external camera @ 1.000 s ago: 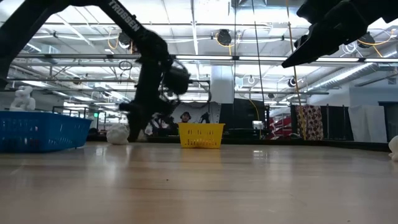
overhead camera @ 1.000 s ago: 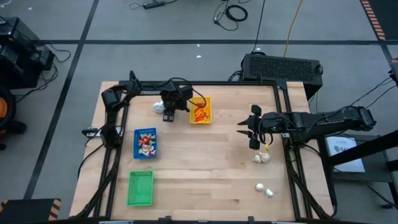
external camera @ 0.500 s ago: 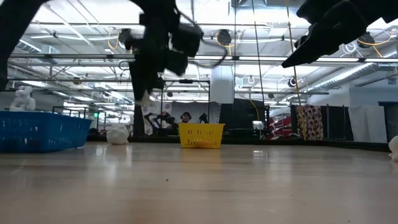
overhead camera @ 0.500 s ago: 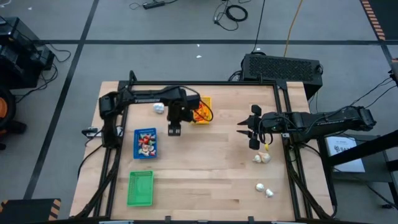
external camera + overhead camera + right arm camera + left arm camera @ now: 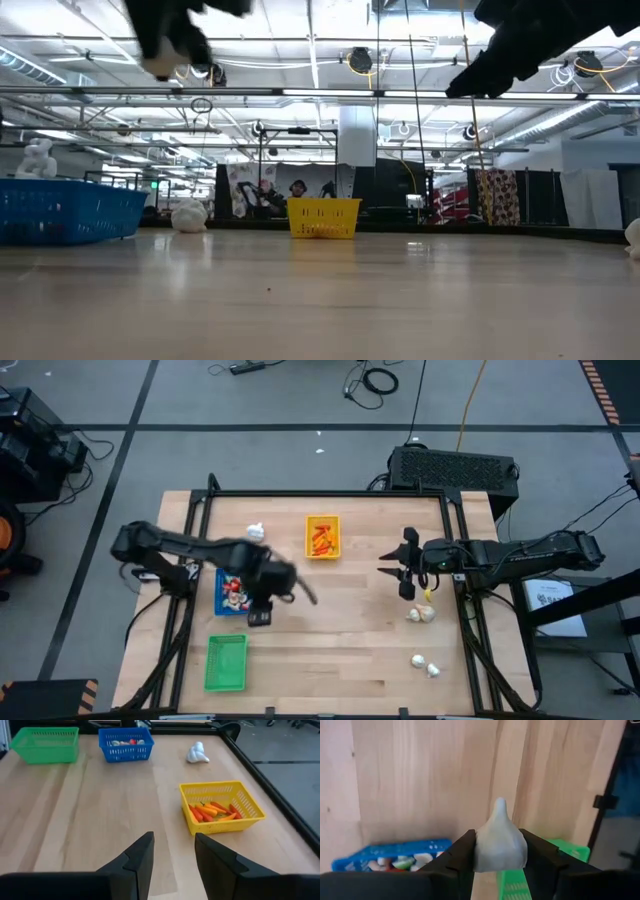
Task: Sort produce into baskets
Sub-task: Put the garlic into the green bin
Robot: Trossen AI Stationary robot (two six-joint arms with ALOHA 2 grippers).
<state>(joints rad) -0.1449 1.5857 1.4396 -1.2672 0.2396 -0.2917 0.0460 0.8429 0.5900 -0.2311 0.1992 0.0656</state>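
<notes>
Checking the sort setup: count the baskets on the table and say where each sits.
3. From overhead, the yellow basket is top centre, the blue basket is mid-left, and the green basket is lower left. None seem hidden.

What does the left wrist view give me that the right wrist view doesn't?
Only the left wrist view shows the left hand shut on a garlic bulb.

Only the right wrist view shows the yellow tray with orange-red pieces, a loose bulb on the table, and the right hand holding nothing.

Both show the blue tray with pieces in it, and the green tray.
</notes>
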